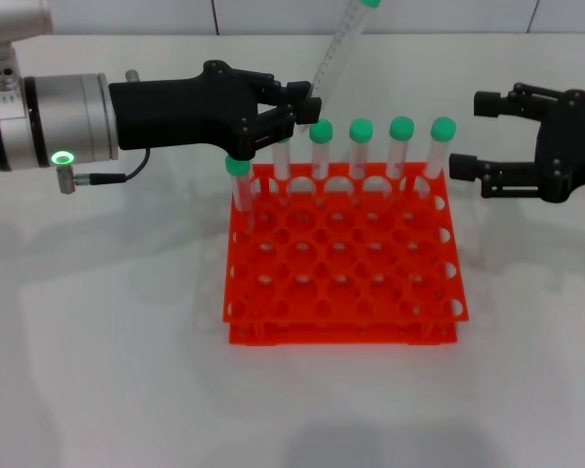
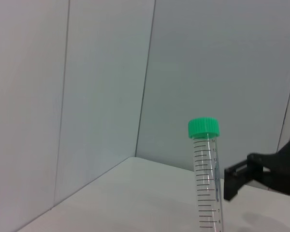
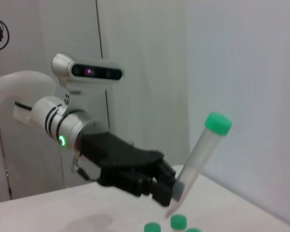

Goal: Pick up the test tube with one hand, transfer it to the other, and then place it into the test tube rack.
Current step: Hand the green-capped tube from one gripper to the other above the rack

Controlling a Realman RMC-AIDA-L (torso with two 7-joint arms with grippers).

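Observation:
My left gripper [image 1: 305, 103] is shut on the lower end of the test tube [image 1: 337, 47], a clear tube with a green cap. It holds the tube tilted, above the back left part of the orange-red test tube rack [image 1: 341, 292]. The tube also shows in the left wrist view [image 2: 208, 179] and in the right wrist view [image 3: 201, 153], where the left gripper [image 3: 170, 189] clamps its bottom end. My right gripper [image 1: 466, 135] is open and empty, just right of the rack's back right corner, apart from the tube.
Several other green-capped tubes [image 1: 402, 146] stand in the rack's back row, and one [image 1: 238, 183] stands at its left edge. The rack sits on a white table [image 1: 97, 370]. A pale wall stands behind.

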